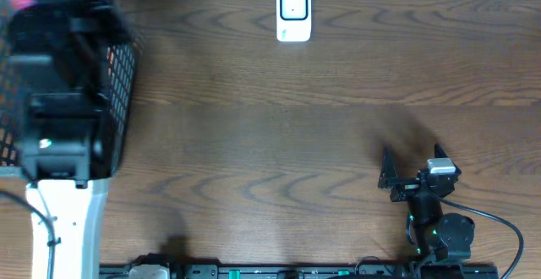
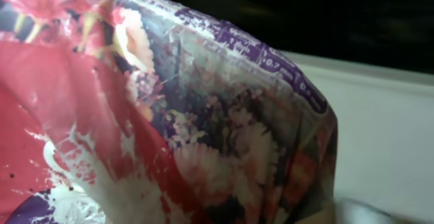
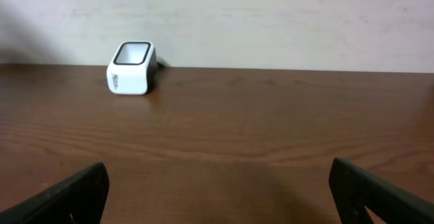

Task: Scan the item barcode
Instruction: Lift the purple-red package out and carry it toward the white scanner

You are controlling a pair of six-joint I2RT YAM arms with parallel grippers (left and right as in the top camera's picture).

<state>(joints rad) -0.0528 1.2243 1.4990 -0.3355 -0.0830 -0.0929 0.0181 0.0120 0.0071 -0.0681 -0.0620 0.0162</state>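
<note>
Packet (image 2: 169, 115) wrapping in red, purple and white, crumpled and glossy, fills nearly all of your left wrist view, pressed so near the lens that none of the fingers show. From these frames you cannot tell whether the left gripper is clamped on it or merely beside it. At the right edge of that same view you get a pale flat surface (image 2: 386, 136) and darkness above it, too vague to name. Your overhead view gives what the wrist view lacks: the left arm (image 1: 63, 101) sits blurred at the upper left of the frame, over a black mesh basket (image 1: 127, 84), hiding its own gripper beneath it; of the packet itself only a bit of pink shows there. Your right gripper (image 1: 412, 161) lies at the lower right of the overhead frame, well apart from the basket, and its wrist view shows the right gripper (image 3: 220, 190) spread wide, one dark finger at each lower corner with only bare wood between them. Beyond it the brown table (image 1: 254, 144) runs to the white scanner (image 1: 293, 13) at the top centre of the overhead frame. The right wrist view alone shows that scanner (image 3: 131, 68) from the side, standing upright at the upper left against a pale wall (image 3: 271, 20), its dark-rimmed window tilted upward.
</note>
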